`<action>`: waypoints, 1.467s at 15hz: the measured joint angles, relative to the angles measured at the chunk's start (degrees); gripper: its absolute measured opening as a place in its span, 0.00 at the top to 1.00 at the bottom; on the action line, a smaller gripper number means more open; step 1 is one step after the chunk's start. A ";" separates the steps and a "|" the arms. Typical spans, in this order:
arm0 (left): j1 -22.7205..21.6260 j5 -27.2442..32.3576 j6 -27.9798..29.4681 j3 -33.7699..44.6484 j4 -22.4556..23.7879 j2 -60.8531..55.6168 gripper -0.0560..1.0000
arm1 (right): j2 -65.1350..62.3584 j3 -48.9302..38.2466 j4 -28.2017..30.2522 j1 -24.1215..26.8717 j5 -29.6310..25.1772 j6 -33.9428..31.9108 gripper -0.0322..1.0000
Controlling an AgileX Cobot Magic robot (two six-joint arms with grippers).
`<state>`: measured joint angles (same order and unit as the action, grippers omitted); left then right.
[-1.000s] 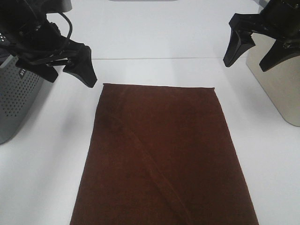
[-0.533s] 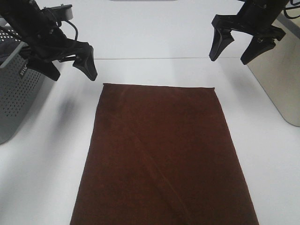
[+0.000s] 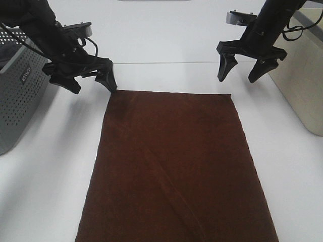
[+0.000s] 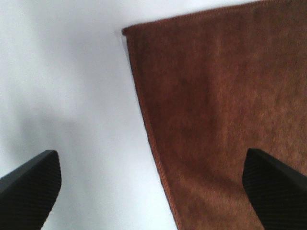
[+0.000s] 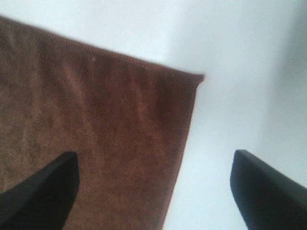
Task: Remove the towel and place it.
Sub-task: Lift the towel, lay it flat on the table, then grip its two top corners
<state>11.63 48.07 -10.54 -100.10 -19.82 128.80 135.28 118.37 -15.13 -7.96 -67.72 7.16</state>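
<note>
The towel (image 3: pixel 174 166) is a large maroon plush cloth lying flat on the white table, with a diagonal crease across it. My left gripper (image 3: pixel 91 83) is open, still well above the towel's far left corner; in the left wrist view that corner (image 4: pixel 128 31) lies between the spread fingertips (image 4: pixel 29 184). My right gripper (image 3: pixel 238 72) is open, hovering just behind the far right corner; in the right wrist view that corner (image 5: pixel 199 76) lies between the fingertips (image 5: pixel 261 189). Neither gripper holds anything.
A grey perforated basket (image 3: pixel 20 96) stands at the left edge. A beige bin (image 3: pixel 303 85) stands at the right edge. The white table (image 3: pixel 166 45) stretches behind the towel to a back edge.
Both grippers have moved inward and down toward the towel's far corners. The left one went right toward the left corner, the right one left toward the right corner. The towel has not moved.
</note>
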 joint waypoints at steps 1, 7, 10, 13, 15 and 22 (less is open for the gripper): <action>0.00 0.00 0.00 -2.81 -0.69 1.95 0.05 | 1.49 1.32 0.00 0.00 0.46 0.00 0.17; 0.23 4.47 -1.15 -16.39 -4.58 13.87 0.05 | 6.82 3.04 -0.11 0.00 2.64 0.00 0.17; 0.23 4.47 -1.32 -16.67 -5.04 14.67 0.05 | 7.96 3.09 -0.11 0.00 2.92 0.00 0.18; 0.23 4.70 -1.49 -16.96 -5.67 14.90 0.05 | 9.63 3.15 -0.52 1.49 3.90 0.00 0.19; 0.23 4.70 -1.55 -16.96 -5.73 14.90 0.05 | 9.68 3.15 -0.80 2.12 3.95 0.06 0.19; 0.23 5.67 -1.55 -16.96 -6.99 15.01 0.08 | 11.12 3.84 -5.50 2.81 4.01 0.11 0.22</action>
<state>11.86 53.74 -12.09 -117.06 -26.81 143.81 146.39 122.21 -20.63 -5.16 -63.71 7.28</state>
